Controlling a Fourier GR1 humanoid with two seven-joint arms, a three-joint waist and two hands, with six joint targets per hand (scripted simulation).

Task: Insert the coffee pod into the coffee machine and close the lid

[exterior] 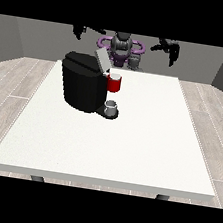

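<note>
The black coffee machine [81, 86] stands on the white table [128, 146], left of the middle. Its grey lid [101, 59] is tilted up and open. A red thing at the machine [114, 83] sits under the lid on the side facing right. Below it a small grey thing [112, 107] rests on the machine's dark base; I cannot tell whether it is the pod. The hand at the view's left [87, 30] and the hand at the view's right [168, 46] hang raised above the far edge, fingers spread, holding nothing, far from the machine.
The robot's torso [121, 48] is behind the far table edge. Bare white tabletop spreads to the right of the machine and towards the near edge. Wooden floor surrounds the table.
</note>
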